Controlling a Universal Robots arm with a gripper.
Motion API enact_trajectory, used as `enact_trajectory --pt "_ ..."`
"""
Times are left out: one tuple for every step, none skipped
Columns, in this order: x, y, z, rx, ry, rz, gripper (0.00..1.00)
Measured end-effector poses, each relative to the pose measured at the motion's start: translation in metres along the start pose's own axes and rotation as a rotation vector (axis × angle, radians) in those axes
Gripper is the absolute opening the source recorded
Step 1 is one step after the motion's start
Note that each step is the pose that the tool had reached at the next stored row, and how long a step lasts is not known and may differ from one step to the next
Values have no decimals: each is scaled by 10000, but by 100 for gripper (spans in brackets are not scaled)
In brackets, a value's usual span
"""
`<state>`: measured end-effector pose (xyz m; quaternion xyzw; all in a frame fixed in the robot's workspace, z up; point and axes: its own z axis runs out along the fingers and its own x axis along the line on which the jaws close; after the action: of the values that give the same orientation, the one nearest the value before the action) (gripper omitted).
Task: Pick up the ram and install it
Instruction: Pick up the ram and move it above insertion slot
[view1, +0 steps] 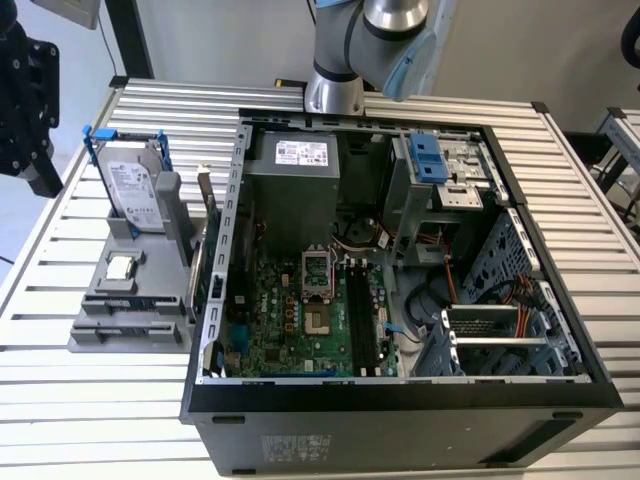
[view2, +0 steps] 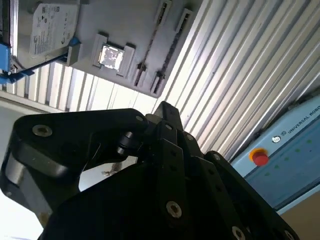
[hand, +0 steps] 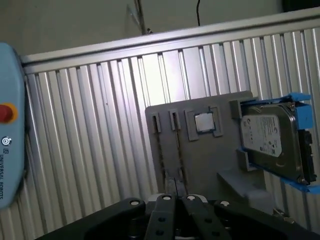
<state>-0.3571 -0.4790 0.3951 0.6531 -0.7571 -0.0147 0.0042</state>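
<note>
Currently the ram (view2: 151, 40) appears to sit edge-on in the grey fixture (view1: 100, 300). In both wrist views each of the fixture's two narrow grooves (hand: 178, 150) carries a thin dark line between grey end clips. No chips or sticker can be made out, and I cannot tell which groove holds it. The fixture lies on the slatted metal desk (view1: 60, 260), just beside the open computer case (view1: 400, 400), on the exterior view's left. On the same fixture, a silver hard drive (view1: 130, 185) stands tilted in a blue bracket (view1: 88, 135). A square processor chip (view1: 120, 267) sits in a pocket between the drive and the grooves. Inside the case, the green motherboard (view1: 290, 320) shows long black memory slots (view1: 362, 320); whether any is filled I cannot tell. The arm (view1: 370, 40) rises from behind the case. The gripper (hand: 175, 210) shows as a black body in both wrist views, well apart from the fixture and touching nothing. The jaws are clenched, with nothing between them. A pale blue pendant (hand: 7, 150) with a red button lies off to one side.
</note>
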Motion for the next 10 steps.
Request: enact_trajectory --pt "0 0 0 -2 5 -174 0" --pt "0 -1 0 -5 10 -371 0" --pt "0 -1 0 -7 16 -545 0" --pt "0 -1 0 -9 20 -725 0" --pt "0 -1 0 -12 25 -911 0" --pt "1 -1 0 -14 30 -1085 0" --pt "1 -1 0 -16 35 -1272 0" --pt "1 -1 0 -18 40 -1455 0" --pt "0 -1 0 -20 45 -1635 0" --pt "0 -1 0 -23 50 -1815 0"
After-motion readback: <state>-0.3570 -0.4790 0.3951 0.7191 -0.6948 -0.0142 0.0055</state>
